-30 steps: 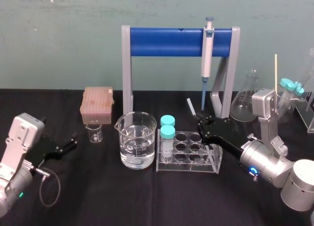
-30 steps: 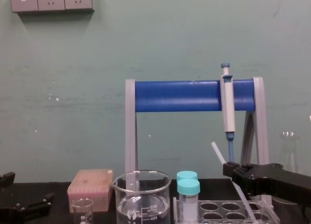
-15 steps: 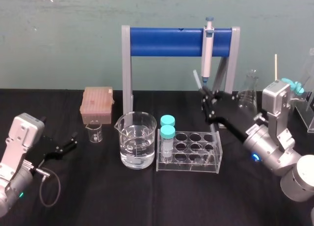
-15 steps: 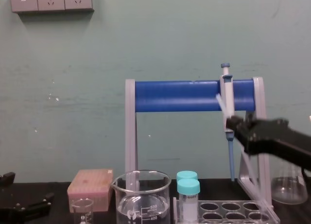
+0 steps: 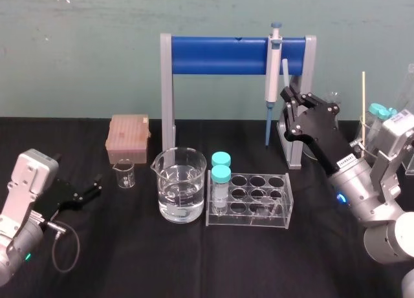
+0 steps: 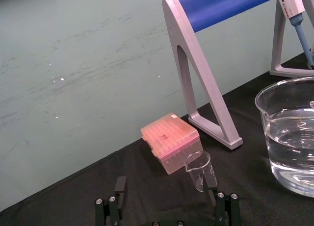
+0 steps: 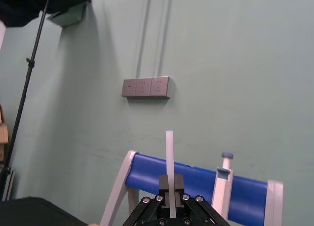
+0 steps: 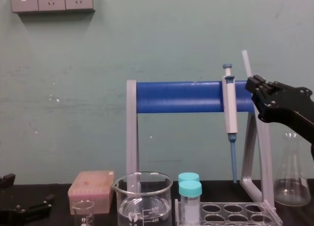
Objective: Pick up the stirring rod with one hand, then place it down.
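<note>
The stirring rod [image 5: 284,72] is a thin whitish glass rod, held nearly upright in the air. My right gripper [image 5: 289,99] is shut on its upper part, high up beside the right post of the blue stand [image 5: 220,55]. In the chest view the rod's tip [image 8: 245,60] sticks up above the right gripper [image 8: 253,84]. The right wrist view has the rod [image 7: 169,157] rising straight from between the closed fingers [image 7: 178,183]. My left gripper [image 5: 94,185] rests low at the table's left, open and holding nothing.
A grey-and-blue pipette [image 5: 273,78] hangs on the stand just left of the rod. Below stand a water beaker [image 5: 181,185], a clear tube rack [image 5: 249,198] with two blue-capped tubes, a pink tip box [image 5: 129,136], a small beaker [image 5: 125,175] and a flask [image 8: 289,172].
My right gripper has lifted the rod out of the tube rack up and to the right, ending high beside the stand's right post. The left arm has stayed still.
</note>
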You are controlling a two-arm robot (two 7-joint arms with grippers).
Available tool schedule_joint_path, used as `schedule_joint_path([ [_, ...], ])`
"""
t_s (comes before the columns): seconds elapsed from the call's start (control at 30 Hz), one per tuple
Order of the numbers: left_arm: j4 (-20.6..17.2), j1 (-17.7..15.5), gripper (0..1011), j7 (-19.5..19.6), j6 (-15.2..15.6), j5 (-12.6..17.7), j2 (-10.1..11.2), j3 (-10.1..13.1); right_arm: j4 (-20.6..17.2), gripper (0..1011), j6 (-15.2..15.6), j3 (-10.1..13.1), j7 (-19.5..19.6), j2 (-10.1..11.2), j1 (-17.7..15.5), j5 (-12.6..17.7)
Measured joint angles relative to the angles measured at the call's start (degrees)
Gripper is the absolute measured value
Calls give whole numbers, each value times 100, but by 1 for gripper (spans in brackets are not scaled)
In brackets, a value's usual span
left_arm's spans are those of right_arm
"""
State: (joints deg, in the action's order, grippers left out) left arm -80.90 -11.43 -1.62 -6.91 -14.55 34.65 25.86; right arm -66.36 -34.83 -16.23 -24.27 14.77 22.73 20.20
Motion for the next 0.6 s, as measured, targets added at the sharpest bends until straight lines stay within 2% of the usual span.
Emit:
schedule_joint_path([
  [0.1,0,0,1000,0,0,0,0,0,99,57,-15,66,-114,-48,-27,160],
  [0.23,0,0,1000,0,0,0,0,0,174,57,19,131,-188,-82,-71,223],
  [0.4,0,0,1000,0,0,0,0,0,186,57,166,192,-122,-107,-111,131],
  [0.6,0,0,1000,0,0,0,0,0,182,57,183,195,-106,-111,-116,121],
])
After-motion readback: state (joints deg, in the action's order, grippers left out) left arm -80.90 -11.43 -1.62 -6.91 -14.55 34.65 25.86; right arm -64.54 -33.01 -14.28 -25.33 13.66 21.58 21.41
